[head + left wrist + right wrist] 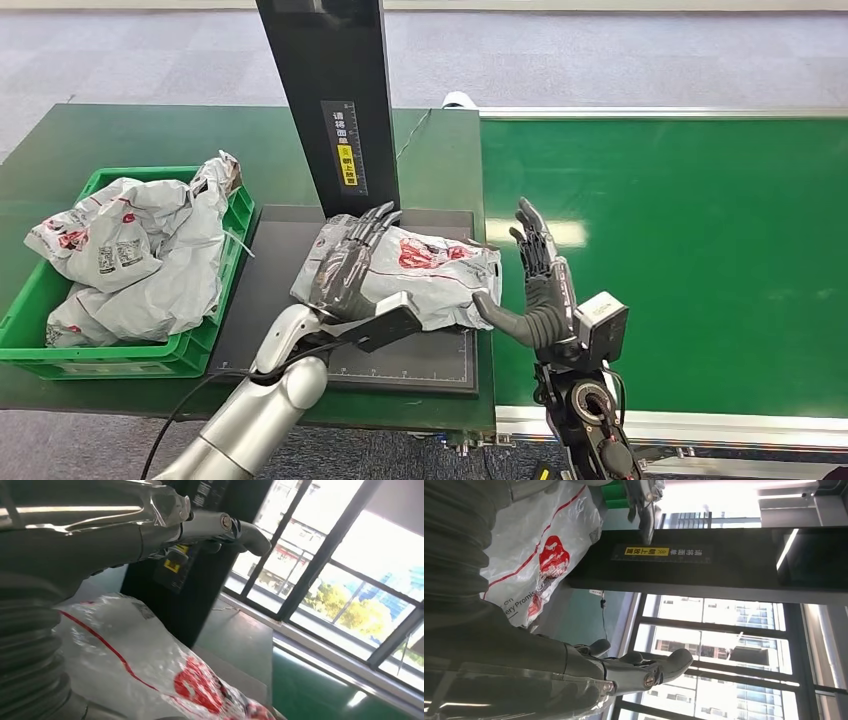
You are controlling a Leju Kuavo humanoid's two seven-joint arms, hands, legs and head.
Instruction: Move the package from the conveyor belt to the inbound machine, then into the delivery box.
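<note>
The package (420, 272), a white plastic bag with red print, lies on the dark scanner plate (270, 270) of the inbound machine, at the foot of its black column (335, 100). In the head view the left hand (350, 262) is held above the package's left end, fingers straight and close together, pointing toward the column; it hovers over the bag and does not grip it. The right hand (530, 285) stands upright at the package's right end, over the edge where the plate meets the green conveyor belt (680, 260). Its fingers are straight and spread, its thumb reaches toward the bag's corner, and I cannot tell whether it touches. To the left of the plate sits a green box (30, 335) on the green table (100, 140), heaped with other grey and white bags (140, 255).

In the left wrist view the package (150, 675) lies under the left hand (150, 515), whose fingers (220, 525) stretch out straight above it toward the column (200, 565). Windows (360, 580) stand behind.

In the right wrist view the package (544, 555) is just beside the column (724, 560), which bears a yellow label (646, 551). The right hand (524, 665) has its fingers (654, 665) stretched out and holds nothing; a corner of the box (614, 495) shows past the bag
</note>
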